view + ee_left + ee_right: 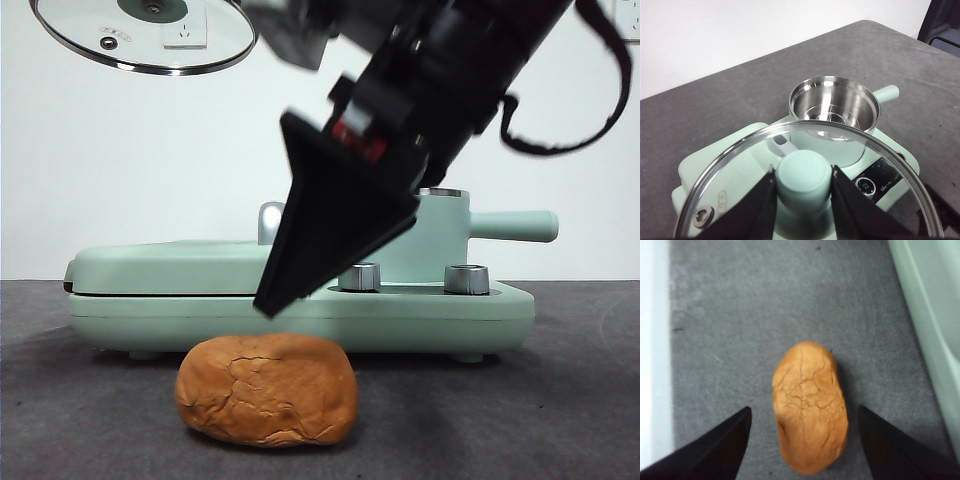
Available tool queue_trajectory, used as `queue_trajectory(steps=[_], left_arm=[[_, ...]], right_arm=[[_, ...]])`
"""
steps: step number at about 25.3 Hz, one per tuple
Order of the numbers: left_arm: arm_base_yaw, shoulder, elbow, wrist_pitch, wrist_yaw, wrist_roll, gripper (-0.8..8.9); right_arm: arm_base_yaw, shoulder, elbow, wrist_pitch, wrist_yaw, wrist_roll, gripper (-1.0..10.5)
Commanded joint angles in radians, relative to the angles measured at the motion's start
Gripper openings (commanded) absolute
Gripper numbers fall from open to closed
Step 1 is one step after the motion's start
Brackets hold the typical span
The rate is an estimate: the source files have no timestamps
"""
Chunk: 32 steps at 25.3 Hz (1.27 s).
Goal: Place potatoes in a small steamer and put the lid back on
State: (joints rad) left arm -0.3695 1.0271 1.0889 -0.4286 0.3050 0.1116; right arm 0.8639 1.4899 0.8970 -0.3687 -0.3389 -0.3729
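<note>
Lying cracked, orange-brown bread roll [811, 407] between open right hand [805, 445]; left hand [804, 207] grips lid [890, 160].

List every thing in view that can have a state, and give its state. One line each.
bread roll: lying on the table, not gripped
small steamer: uncovered, empty, standing on the mint-green base
lid: off the pot, held up by its knob
left gripper: shut on the lid's knob
right gripper: open, jaws either side of the bread roll, above it
griddle cover: closed flat

white wall [120, 160], grey felt tabletop [80, 400]
</note>
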Motion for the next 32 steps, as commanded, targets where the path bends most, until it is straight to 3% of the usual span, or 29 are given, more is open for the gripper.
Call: queue_trajectory(steps=[1, 9, 27, 30, 32], left_arm=[[-0.003, -0.003, 0.014, 0.032, 0.002, 0.007, 0.1], [-0.003, -0.003, 0.014, 0.032, 0.002, 0.008, 0.1], [-0.003, -0.002, 0.014, 0.032, 0.002, 0.011, 0.1], [-0.003, -0.002, 0.014, 0.032, 0.002, 0.011, 0.1], [-0.003, -0.002, 0.014, 0.032, 0.002, 0.011, 0.1]], right_arm=[[0.012, 0.044, 0.018, 0.017, -0.002, -0.031, 3.4], [0.031, 0.098, 0.018, 0.036, -0.001, -0.059, 3.4], [0.047, 0.15, 0.018, 0.04, 0.029, -0.043, 3.4], [0.05, 0.149, 0.018, 0.036, 0.027, -0.003, 1.9], [0.05, 0.145, 0.018, 0.024, 0.026, 0.003, 1.9]])
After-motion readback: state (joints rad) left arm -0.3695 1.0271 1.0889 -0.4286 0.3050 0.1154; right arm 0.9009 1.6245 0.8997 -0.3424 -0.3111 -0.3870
